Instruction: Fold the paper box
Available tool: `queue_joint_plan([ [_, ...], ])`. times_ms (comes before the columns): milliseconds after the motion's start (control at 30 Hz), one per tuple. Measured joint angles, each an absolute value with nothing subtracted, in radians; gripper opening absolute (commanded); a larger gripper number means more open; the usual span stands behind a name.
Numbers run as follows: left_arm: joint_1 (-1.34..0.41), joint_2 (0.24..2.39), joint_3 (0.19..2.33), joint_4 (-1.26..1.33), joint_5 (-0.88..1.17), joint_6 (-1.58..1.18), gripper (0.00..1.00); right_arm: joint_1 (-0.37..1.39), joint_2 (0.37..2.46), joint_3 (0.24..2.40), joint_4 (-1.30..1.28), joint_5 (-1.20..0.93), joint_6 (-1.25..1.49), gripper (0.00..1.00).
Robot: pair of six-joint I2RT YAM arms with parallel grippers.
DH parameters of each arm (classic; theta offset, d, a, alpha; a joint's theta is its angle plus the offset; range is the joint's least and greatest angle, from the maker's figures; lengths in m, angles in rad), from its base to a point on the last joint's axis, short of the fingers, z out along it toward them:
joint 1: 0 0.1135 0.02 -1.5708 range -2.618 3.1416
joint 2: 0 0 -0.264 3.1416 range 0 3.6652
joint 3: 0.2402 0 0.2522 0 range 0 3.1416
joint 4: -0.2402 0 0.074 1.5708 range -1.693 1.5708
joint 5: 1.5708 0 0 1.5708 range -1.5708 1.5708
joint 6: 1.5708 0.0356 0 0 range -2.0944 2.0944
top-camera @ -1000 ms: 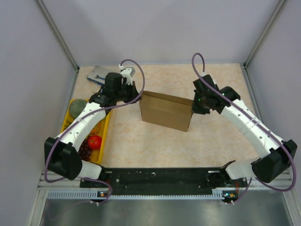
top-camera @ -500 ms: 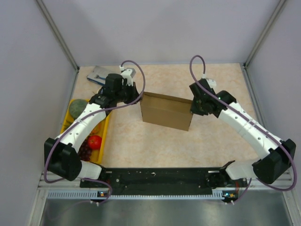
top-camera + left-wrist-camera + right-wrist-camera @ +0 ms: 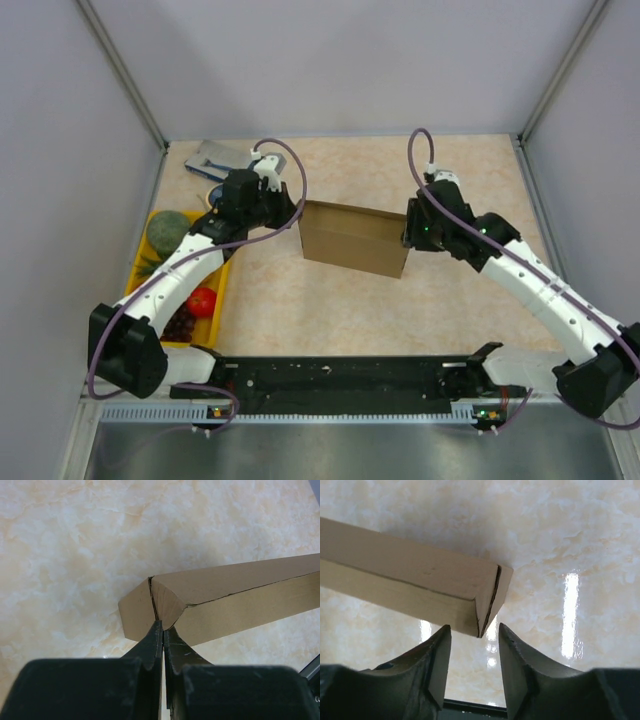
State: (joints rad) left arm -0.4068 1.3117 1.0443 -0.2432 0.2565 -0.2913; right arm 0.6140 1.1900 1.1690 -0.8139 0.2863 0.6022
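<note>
My left claw (image 3: 161, 630) is pressed together, tips flat against each other. Its point sits right at one end of the paper box (image 3: 235, 595), where two end flaps meet in a seam. I judge that the closed point is there to brace that end and hold the flaps in while the other end is dealt with. From my own wrist view I can't make out whether a sliver of cardboard is caught between the tips. It looks more like pinching than touching.

My right claw (image 3: 473, 628) is spread. The opposite end corner of the box, with its slit edge, lies just ahead of it and in line with the gap, and neither finger touches the cardboard. Standing open there, it reads to me as having just let go of that corner.

The box rests on the table (image 3: 330, 300) between my two claws, with one end at each. Its long axis runs from the left claw across to the right claw. The left-claw end is a little farther from my bases and the right-claw end a little nearer. The broad brown face is turned up and back toward my bases.
</note>
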Motion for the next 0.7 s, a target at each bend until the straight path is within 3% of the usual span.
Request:
queue_joint_plan([
  [67,-0.409,1.309,1.037,-0.235,0.248,-0.291,0.00,0.614,1.162,1.169,-0.811,0.245,0.567,0.61],
  [133,-0.410,1.307,1.034,-0.231,0.244,-0.291,0.00,0.614,1.118,1.171,-0.812,0.210,0.543,0.69],
  [167,-0.411,1.304,1.030,-0.228,0.241,-0.291,0.00,0.613,1.097,1.177,-0.815,0.201,0.537,0.68],
  [300,-0.414,1.298,1.022,-0.221,0.236,-0.291,0.00,0.538,1.041,1.253,-0.788,0.095,0.558,0.52],
  [433,-0.414,1.298,1.019,-0.216,0.234,-0.291,0.00,0.398,1.099,1.297,-0.668,-0.088,0.692,0.29],
  [700,-0.415,1.289,1.008,-0.209,0.230,-0.291,0.00,0.368,1.360,1.201,-0.377,-0.355,1.011,0.23],
])
